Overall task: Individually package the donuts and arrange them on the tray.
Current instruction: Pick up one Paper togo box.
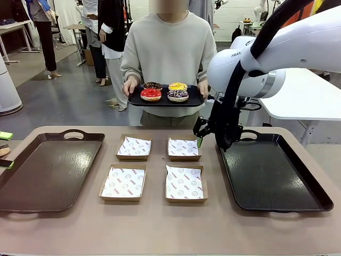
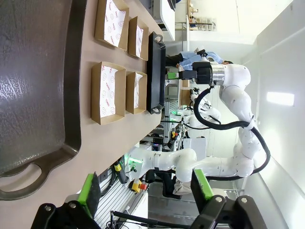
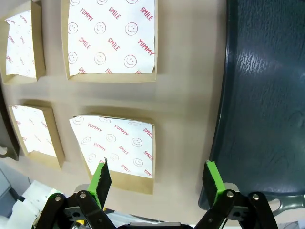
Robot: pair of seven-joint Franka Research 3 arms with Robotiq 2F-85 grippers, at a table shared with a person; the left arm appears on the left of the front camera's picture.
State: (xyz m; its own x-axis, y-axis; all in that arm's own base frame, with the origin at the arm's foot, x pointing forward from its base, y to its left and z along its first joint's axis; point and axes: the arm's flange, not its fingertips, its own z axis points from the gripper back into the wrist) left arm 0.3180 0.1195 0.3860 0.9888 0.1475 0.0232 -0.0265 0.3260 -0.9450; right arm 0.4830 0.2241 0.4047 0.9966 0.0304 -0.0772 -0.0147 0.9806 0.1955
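Observation:
At the far side a person holds a small black tray (image 1: 194,100) carrying the donuts: red (image 1: 151,94), yellow (image 1: 178,86), dark chocolate (image 1: 153,85) and sprinkled (image 1: 178,95). My right gripper (image 1: 206,138) (image 3: 157,181) hangs open and empty over the table, between the far right box (image 1: 184,149) and the right dark tray (image 1: 272,176) (image 3: 267,95). Open as well, my left gripper (image 1: 5,150) (image 2: 145,191) sits at the table's left edge beside the left dark tray (image 1: 48,170) (image 2: 38,95).
Three more paper-lined cardboard boxes (image 1: 134,148) (image 1: 123,182) (image 1: 184,183) complete a two-by-two block between the two large trays. My right arm (image 1: 277,58) arches over the right tray's far end. People stand farther back in the room.

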